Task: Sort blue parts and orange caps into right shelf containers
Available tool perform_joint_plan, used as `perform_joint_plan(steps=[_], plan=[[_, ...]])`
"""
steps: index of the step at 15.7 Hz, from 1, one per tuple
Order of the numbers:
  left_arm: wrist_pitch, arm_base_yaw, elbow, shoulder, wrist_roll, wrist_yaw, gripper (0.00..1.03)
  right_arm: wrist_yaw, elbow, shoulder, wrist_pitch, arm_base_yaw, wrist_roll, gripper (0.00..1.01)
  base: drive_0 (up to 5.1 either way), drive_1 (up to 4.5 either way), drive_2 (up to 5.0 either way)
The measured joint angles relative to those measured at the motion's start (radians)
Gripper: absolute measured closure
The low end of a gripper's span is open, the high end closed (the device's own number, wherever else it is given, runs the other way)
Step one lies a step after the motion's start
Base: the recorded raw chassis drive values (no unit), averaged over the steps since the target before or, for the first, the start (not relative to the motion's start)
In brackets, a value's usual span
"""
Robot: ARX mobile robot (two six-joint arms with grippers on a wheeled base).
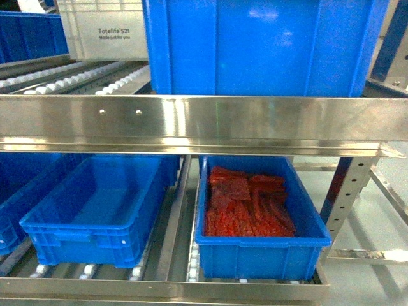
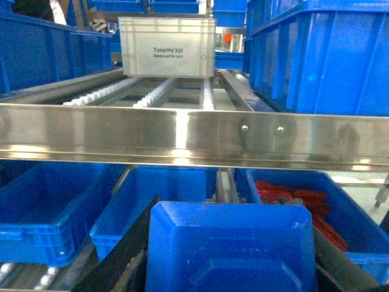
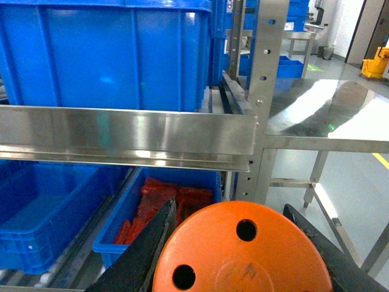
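Right wrist-mounted view: I see the right gripper (image 3: pixel 240 255) with its dark jaws standing either side of a round, bright orange plastic cap (image 3: pixel 243 252) with two small holes in its face; the jaws are clamped against it. In the left wrist-mounted view, the left gripper (image 2: pixel 228 255) flanks a dark blue moulded plastic part (image 2: pixel 231 249) with a squared, stepped face, and I judge it gripped likewise. Neither gripper appears in the head view. Outward from the jaws, both cameras face a stainless steel shelf rail (image 1: pixel 191 121). Below the rail, on roller tracks, sit three bright blue rectangular plastic crates: the left and middle crates appear empty, and the right crate (image 1: pixel 261 252) holds flat red pieces (image 1: pixel 245 204). A tall blue crate (image 1: pixel 255 44) and a pale grey lettered crate (image 1: pixel 102 29) stand on the upper level. Risks, as I judge them: the rail overhangs the lower crates, so a high approach could strike it; an early release could send a part onto the rollers or floor; and placing a part among the red pieces would be a sorting error.
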Motion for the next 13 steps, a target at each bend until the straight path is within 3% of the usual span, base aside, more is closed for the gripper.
perform_joint_plan(steps=[13], plan=[[-0.001, 0.0, 0.0, 0.0, 0.0, 0.0, 0.59, 0.0, 0.0, 0.0, 0.001, 0.0, 0.0, 0.56, -5.1, 2.31, 2.3]])
